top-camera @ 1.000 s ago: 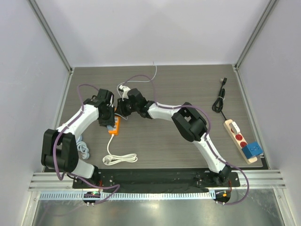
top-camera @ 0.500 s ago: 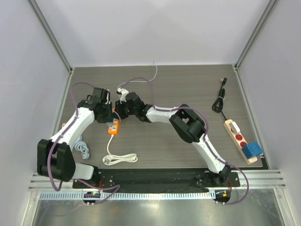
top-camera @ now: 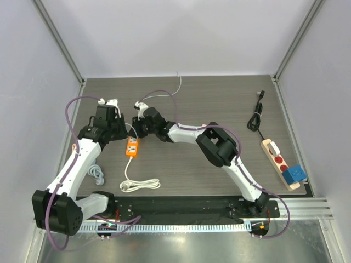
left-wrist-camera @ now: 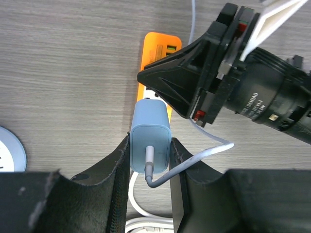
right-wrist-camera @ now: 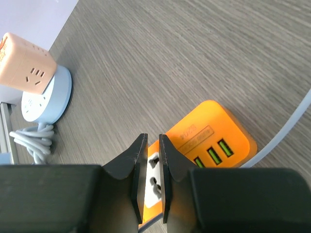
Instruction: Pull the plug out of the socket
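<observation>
At the near right corner of the worktop a blue block sits on a power strip, well apart from both arms. Toward the left edge, the left gripper (left-wrist-camera: pixel 149 144) is clamped on the light-blue plug (left-wrist-camera: pixel 149 127) over the orange strip (right-wrist-camera: pixel 209 133). The right gripper (right-wrist-camera: pixel 149 145), its fingers nearly together, points at that strip. The strip's embossed lettering is too small to read.
</observation>
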